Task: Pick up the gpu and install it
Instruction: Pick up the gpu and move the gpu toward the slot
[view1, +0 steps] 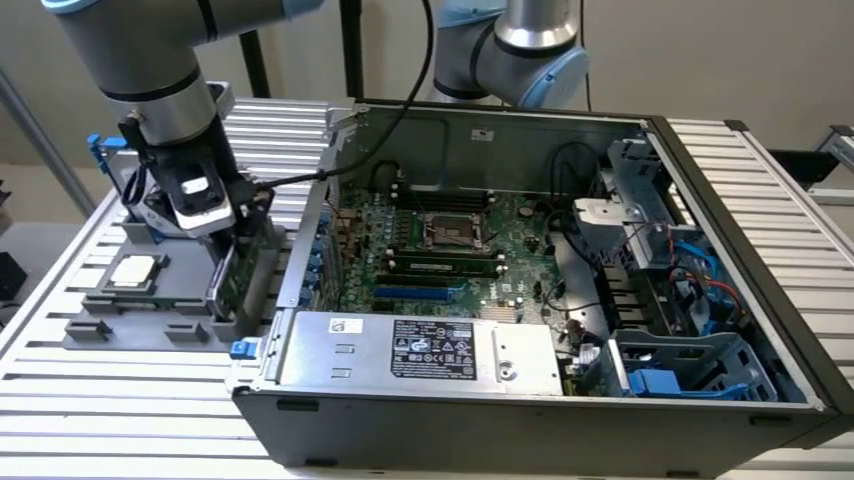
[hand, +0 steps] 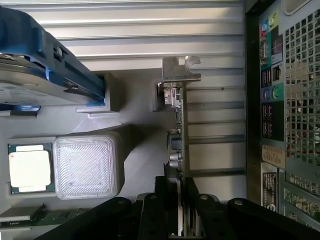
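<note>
1. The gpu (hand: 181, 130) stands on edge in a slot of the grey holder (hand: 135, 115) on the desk (hand: 150, 30). It is just beside the port-studded outer wall of the open computer case (hand: 280, 100), but outside it.
2. The card's long axis lies level and runs alongside that wall. Its silver bracket (hand: 180, 70) is at the end away from the pincer, toward the blue-railed hard drive (hand: 30, 85). Its flat faces are upright, one turned to the case and one to the CPU chip (hand: 29, 169).
3. The pincer (hand: 180, 192) straddles the card's near end with its fingers only narrowly apart. One finger sits close against each face, so it looks like a grip on the card.
4. In the exterior view the pincer (view1: 238, 238) reaches straight down onto the gpu (view1: 240, 275), at that view's left of the case (view1: 534, 420).
5. By my reading the task is just past its start. The grasp looks made, but the card sits low in the holder and does not appear lifted.
6. The carry and the seating on the motherboard (view1: 441, 250) are left to do.
</note>
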